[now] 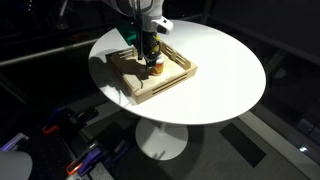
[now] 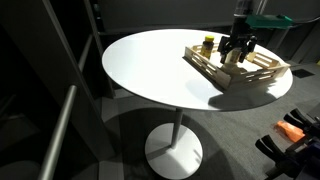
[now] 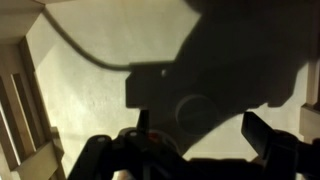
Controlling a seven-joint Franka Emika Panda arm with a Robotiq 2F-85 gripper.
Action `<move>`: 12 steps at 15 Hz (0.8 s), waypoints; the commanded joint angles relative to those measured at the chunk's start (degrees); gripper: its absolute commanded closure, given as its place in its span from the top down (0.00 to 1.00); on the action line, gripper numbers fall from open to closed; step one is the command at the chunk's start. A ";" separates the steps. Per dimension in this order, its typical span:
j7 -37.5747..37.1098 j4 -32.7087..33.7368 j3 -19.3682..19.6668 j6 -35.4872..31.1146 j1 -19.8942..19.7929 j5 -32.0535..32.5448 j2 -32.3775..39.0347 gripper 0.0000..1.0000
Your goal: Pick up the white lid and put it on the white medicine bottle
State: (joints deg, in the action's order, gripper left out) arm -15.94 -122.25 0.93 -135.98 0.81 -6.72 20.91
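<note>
In the wrist view the white lid point(image 3: 195, 112) shows as a faint round disc. It lies flat on the wooden tray's floor, in the gripper's shadow. My gripper point(image 3: 197, 120) is open, with one finger on each side of the lid and above it. In both exterior views the gripper point(image 1: 150, 52) point(image 2: 237, 50) hangs low inside the wooden tray point(image 1: 172, 82) point(image 2: 266, 76). The white medicine bottle point(image 1: 154, 68), short with an orange band, stands in the tray right by the fingers. I cannot tell whether the fingers touch the lid.
A dark bottle with a yellow cap point(image 2: 208, 43) stands at the tray's end. The tray's slatted walls point(image 3: 15, 95) rise close beside the gripper. The tray sits on a round white pedestal table point(image 1: 225, 70) point(image 2: 150, 65). Clutter lies on the dark floor below.
</note>
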 commanded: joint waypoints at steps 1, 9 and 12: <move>0.35 1.70 0.18 0.14 0.34 -0.07 1.56 0.91; 0.01 2.44 0.32 0.29 0.82 0.31 2.75 0.80; -0.07 2.52 0.42 0.03 1.04 0.58 2.73 0.74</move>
State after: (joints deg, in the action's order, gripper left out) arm -15.91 -121.30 0.93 -135.99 1.35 -6.70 22.87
